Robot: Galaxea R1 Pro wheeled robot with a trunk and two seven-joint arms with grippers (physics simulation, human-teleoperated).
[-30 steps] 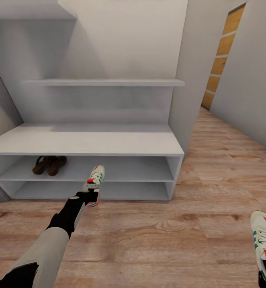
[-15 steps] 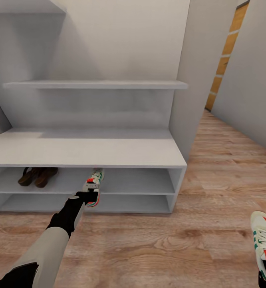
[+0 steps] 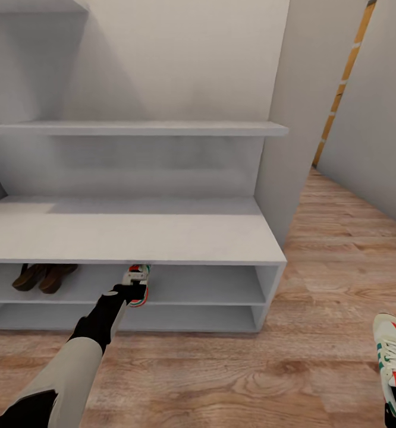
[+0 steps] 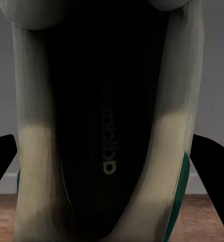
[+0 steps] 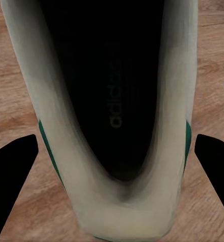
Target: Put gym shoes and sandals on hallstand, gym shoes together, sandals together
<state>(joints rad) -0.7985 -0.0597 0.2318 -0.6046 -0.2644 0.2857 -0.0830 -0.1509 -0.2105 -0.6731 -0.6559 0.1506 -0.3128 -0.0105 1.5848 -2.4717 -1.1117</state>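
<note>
Left hand [image 3: 135, 289] holds sneaker [image 3: 138, 284] at pale hallstand [image 3: 162, 238] (wood-plank floor [image 3: 317, 333]).

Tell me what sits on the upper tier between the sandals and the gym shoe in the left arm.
Head view: bare pale shelf between the sandals and the held gym shoe.

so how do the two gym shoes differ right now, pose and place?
The left gripper's gym shoe is at the hallstand, toe going in over the upper tier, under the bench top; the right gripper's gym shoe is out over the corridor floor, well to the right of the rack. The left one sits partly hidden by the bench; the right one shows laces and tongue openly. Both are cream-white with green stripes, each clamped by a gripper.
</note>
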